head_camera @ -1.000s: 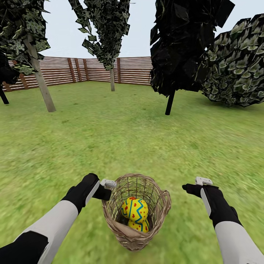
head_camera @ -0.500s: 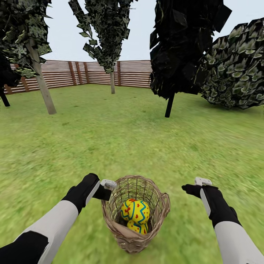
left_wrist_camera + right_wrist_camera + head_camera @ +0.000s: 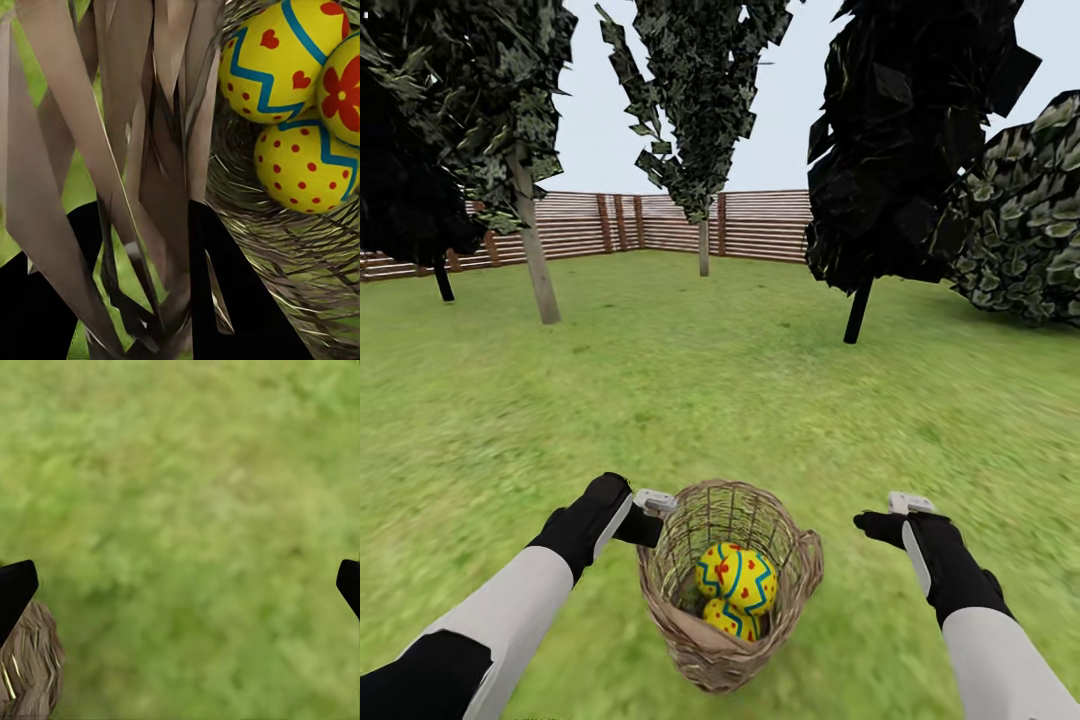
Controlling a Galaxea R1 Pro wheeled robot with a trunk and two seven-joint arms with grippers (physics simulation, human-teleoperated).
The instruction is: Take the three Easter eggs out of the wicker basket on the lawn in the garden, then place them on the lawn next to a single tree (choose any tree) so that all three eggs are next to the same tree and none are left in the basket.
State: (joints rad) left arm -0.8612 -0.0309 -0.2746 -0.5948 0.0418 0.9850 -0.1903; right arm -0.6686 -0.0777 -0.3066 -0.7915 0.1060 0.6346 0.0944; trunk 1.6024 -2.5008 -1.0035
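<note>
green lawn runs out to a brown slatted fence, with a pale leaning tree at about eleven o'clock, a thinner pale-trunked one near twelve, a black-trunked tree at one o'clock and a leafy bush at two.

the wicker basket sits low at six o'clock in the head view, between the two arms, and it looks to be carried clear of the grass, though that is a judgement. the easter eggs lie inside it; two show plainly from the head, and the left wrist view shows three yellow shells crowded together beyond the weave.

the left gripper is at the basket's rim at about ten o'clock of it, far nearer than the other arm. its wrist view has wicker strands running straight down between the dark fingers, so it appears to be pinching the rim.

the right gripper hangs at three o'clock of the basket, apart from it, holding nothing. its fingertips sit at opposite edges of its wrist view, spread wide over grass, with a bit of the basket's wall at the corner.

any egg pick would fall to the right arm, reaching inward toward nine o'clock and down into the opening.
</note>
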